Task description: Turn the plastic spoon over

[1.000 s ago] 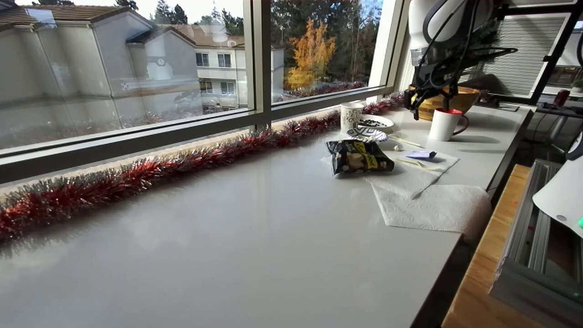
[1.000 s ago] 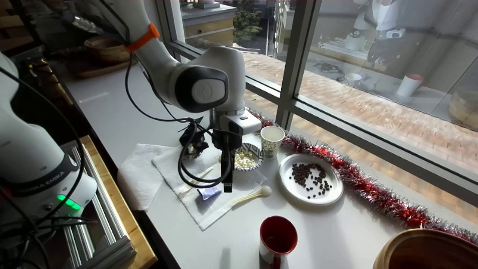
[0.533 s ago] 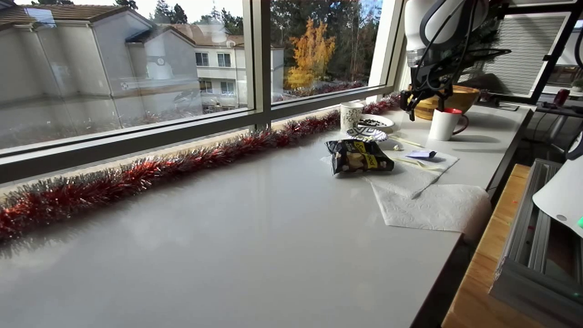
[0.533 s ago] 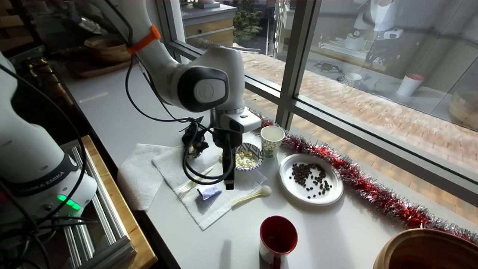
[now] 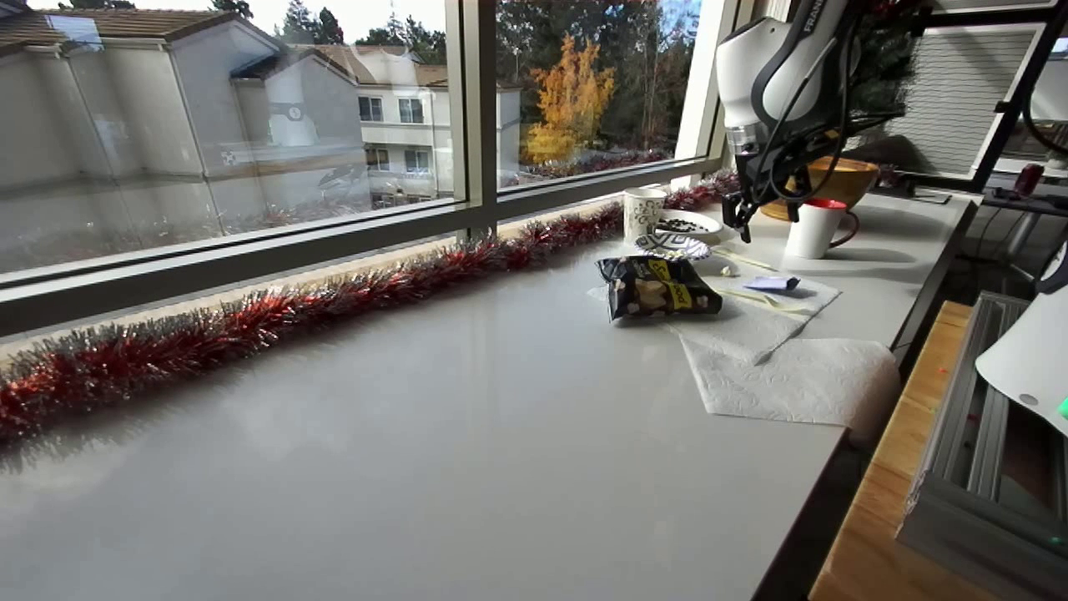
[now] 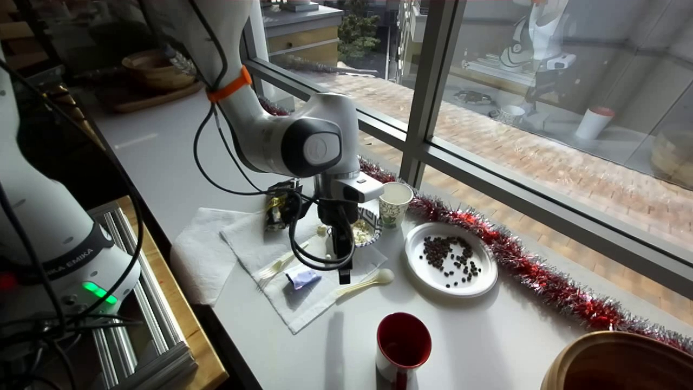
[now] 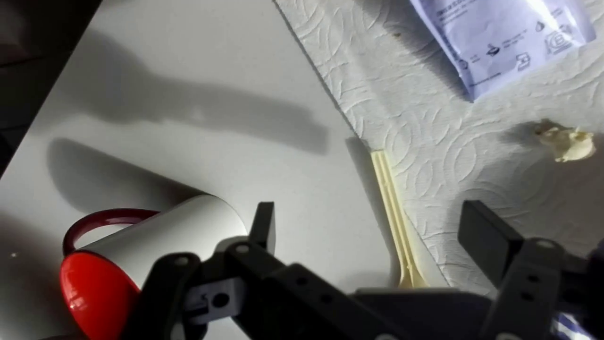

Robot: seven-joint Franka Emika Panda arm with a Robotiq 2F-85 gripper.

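Note:
The plastic spoon, pale yellow, lies on the table by the edge of the paper towel. Its ridged handle shows in the wrist view, with its bowl end hidden behind the gripper's base. In an exterior view the spoon's round bowl points toward the white plate. The spoon also shows in an exterior view, small. My gripper is open and empty above the spoon. Its fingers stand wide apart on either side of the handle, not touching it. In an exterior view the gripper hangs just above the handle.
A white mug with red inside stands close by. A white plate of dark beans, a patterned popcorn bowl and a paper cup are near. A purple packet and a fork lie on the paper towel.
My gripper has moved toward the spoon's handle and come lower, shifting right in an exterior view with its shadow. The spoon and other objects have not moved.

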